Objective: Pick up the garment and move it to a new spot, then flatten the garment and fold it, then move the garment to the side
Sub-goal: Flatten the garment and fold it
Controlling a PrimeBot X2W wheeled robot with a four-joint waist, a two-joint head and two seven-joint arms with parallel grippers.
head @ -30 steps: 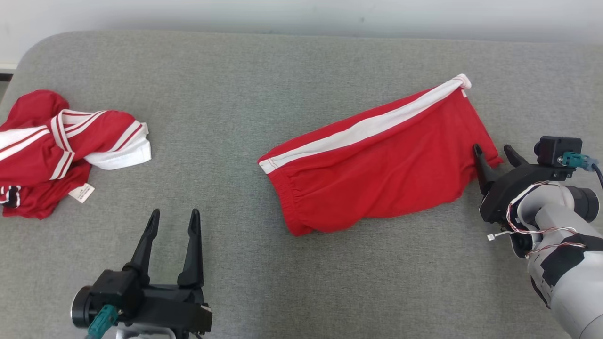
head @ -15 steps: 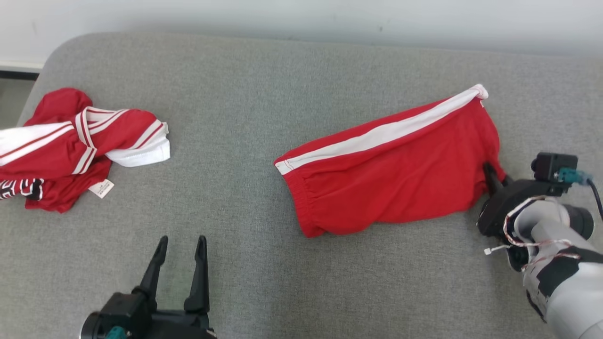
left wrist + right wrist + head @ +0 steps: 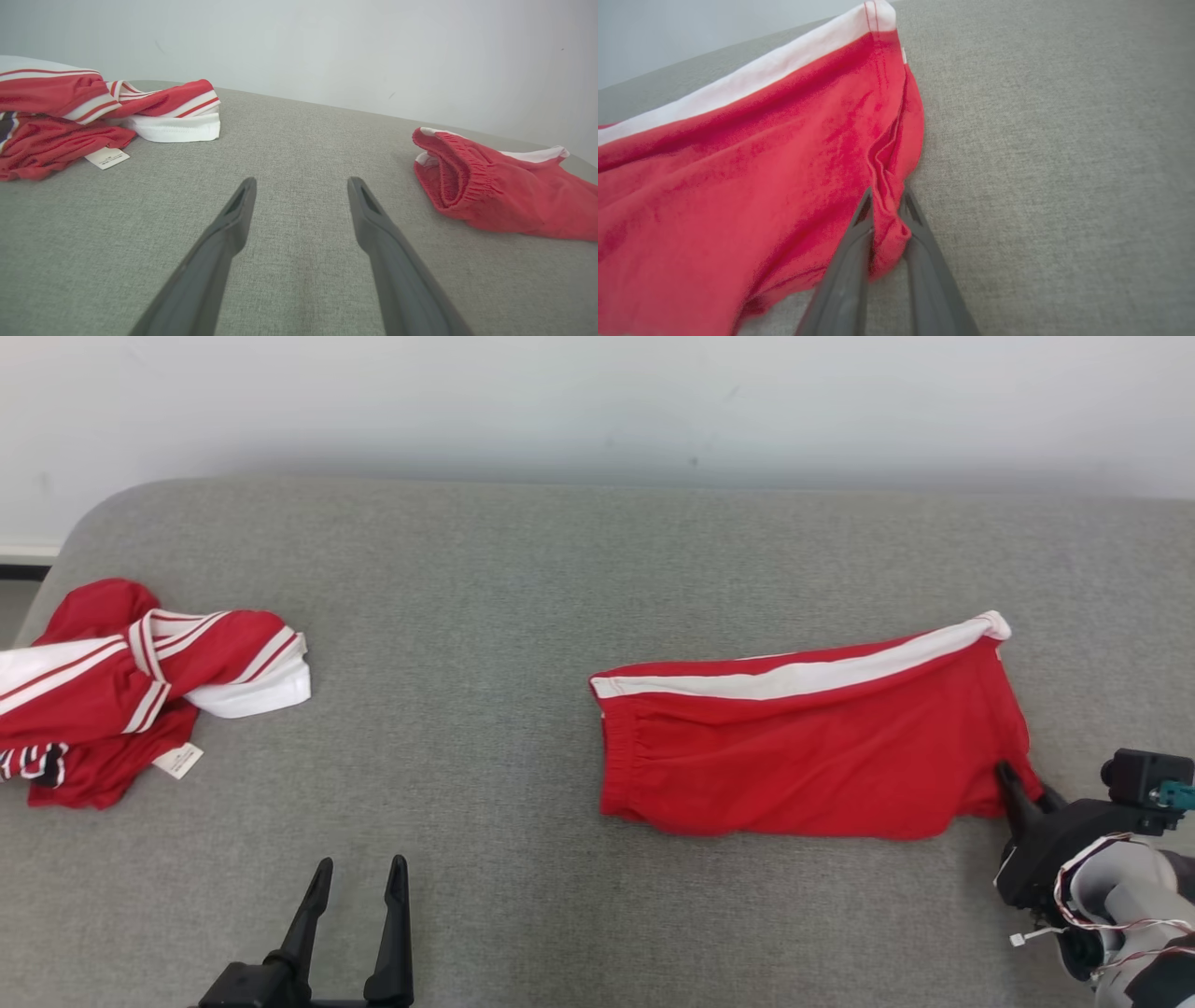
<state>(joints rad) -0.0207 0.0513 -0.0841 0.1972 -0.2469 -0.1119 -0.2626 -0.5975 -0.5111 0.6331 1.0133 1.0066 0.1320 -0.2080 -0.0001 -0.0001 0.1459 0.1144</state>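
Right pincer [image 3: 885, 196], apart a sec ago, now clenched on near-right hem corner of red cotton shorts w/ white side stripe [image 3: 803, 756], right of centre on grey fabric-covered desk [image 3: 467, 616]; lift can start. Left pincer [image 3: 301, 186] released. Mid-desk open; crumpled red-and-white striped jersey [image 3: 121, 691] hugs left edge.

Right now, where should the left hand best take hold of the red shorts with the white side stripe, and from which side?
Probably the gathered elastic waistband of the red shorts, from the robot's left: that end faces the open left hand and gapes open on the grey fabric cushion, while the right hand pinches the opposite hem.
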